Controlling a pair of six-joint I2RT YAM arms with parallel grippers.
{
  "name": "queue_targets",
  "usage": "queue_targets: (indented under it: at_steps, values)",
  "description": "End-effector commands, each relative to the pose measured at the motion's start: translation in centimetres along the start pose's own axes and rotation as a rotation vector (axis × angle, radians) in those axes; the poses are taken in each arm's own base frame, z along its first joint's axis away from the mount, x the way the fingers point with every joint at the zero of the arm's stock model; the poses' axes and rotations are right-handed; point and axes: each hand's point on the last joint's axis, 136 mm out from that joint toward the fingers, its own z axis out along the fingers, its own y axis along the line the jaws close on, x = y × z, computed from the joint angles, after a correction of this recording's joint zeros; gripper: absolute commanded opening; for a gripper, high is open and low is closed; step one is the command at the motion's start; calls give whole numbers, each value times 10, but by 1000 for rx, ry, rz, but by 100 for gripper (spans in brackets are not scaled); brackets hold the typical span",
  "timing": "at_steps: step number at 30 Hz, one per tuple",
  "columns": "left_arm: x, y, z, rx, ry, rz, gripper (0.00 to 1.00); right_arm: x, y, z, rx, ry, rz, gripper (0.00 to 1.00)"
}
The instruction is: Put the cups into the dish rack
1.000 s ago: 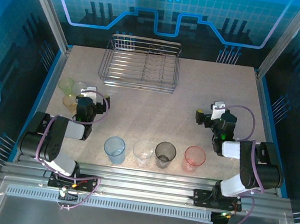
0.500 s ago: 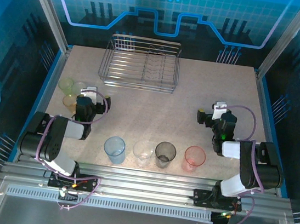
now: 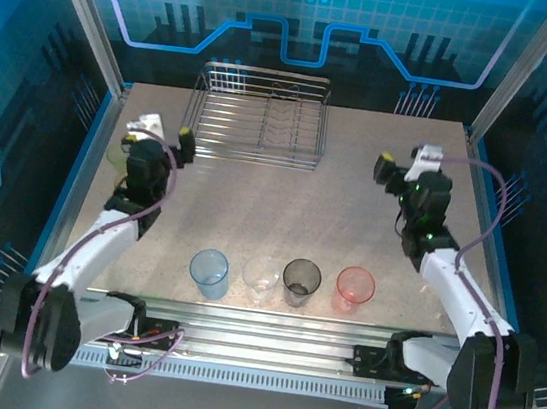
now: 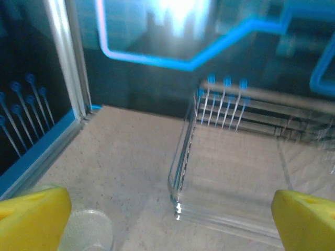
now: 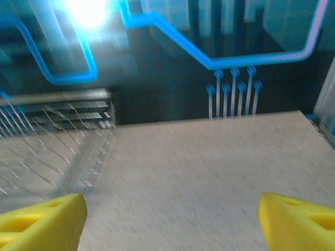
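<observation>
There is 1 dish rack (image 3: 257,114). Well in front of the rack, 4 cups stand in 1 row: 1 pale blue cup (image 3: 209,270), 1 clear cup (image 3: 261,280), 1 smoky grey cup (image 3: 301,279) and 1 pink cup (image 3: 354,288). Left of the rack, 1 yellow-green cup (image 3: 114,156) shows, partly hidden.

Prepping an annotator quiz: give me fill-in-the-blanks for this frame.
The rack holds ___ cups. Between the blue cup and the grey cup stands the ___ cup. The pink cup stands at the row's ___ end.
Missing: no; clear; right.
</observation>
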Motion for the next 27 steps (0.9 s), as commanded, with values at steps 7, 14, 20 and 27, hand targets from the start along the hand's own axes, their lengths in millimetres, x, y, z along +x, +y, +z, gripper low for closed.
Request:
queue_targets:
  at_steps: [7,14,20,27]
  values:
    - [18,24,-79,-21,295,-125,99,24,70,24,-187,452,243,78]
    - [42,15,-125,116,455,-118,99,50,101,65,-223,611,251,69]
    - [57,3,-152,226,537,-179,99,79,126,92,-212,732,205,72]
    - [71,3,-171,254,616,-205,99,111,141,123,-150,820,106,67]
